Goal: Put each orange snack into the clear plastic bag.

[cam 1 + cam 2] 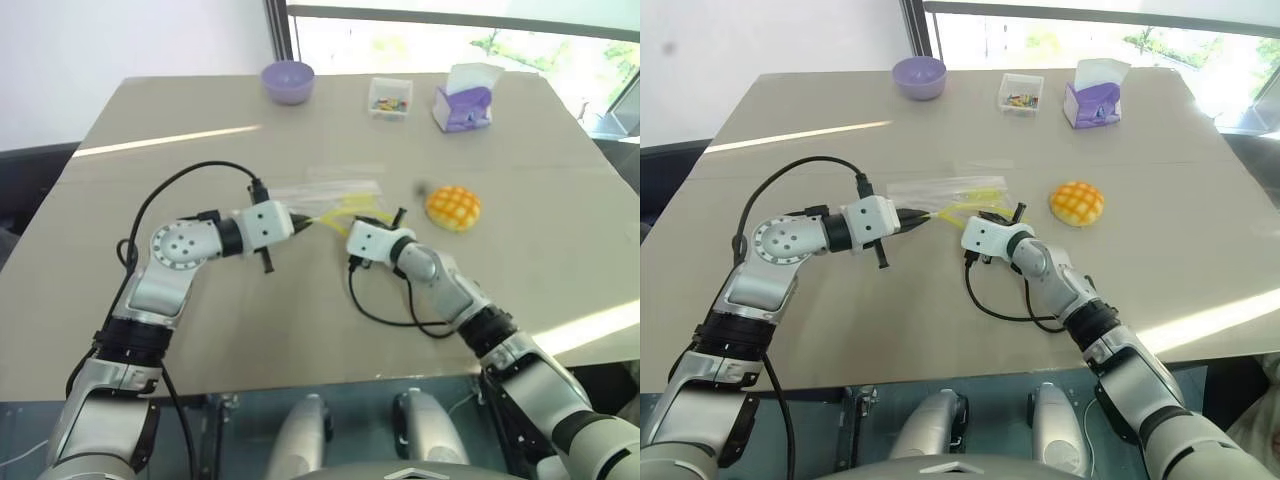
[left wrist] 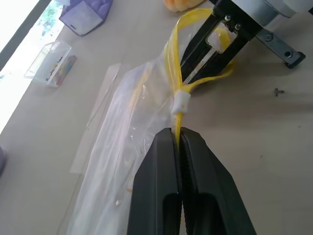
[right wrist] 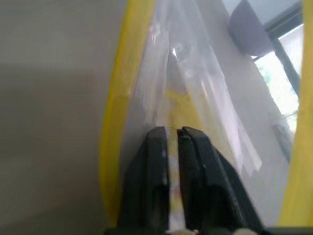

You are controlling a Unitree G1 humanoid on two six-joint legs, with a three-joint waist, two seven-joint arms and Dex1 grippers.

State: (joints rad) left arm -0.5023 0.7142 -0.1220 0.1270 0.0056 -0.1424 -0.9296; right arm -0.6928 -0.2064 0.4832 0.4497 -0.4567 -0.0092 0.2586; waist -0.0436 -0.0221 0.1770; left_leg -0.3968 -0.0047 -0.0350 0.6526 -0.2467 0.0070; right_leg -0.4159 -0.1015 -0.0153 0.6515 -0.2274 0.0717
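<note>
The orange snack (image 1: 453,208), a domed bun with a criss-cross top, lies on the table to the right of both grippers, untouched. The clear plastic bag (image 1: 325,190) lies flat in the middle of the table with its yellow seal strip (image 2: 182,73) pulled apart into a loop. My left gripper (image 2: 178,134) is shut on one end of that strip. My right gripper (image 3: 172,129) faces it from the other side. Its fingers stand almost together, with nothing pinched between them. Through the film in the right wrist view the bag looks empty.
A purple bowl (image 1: 288,80), a small clear box of coloured bits (image 1: 390,97) and a purple tissue box (image 1: 463,100) stand along the table's far edge. Black cables loop from both wrists onto the tabletop (image 1: 300,320).
</note>
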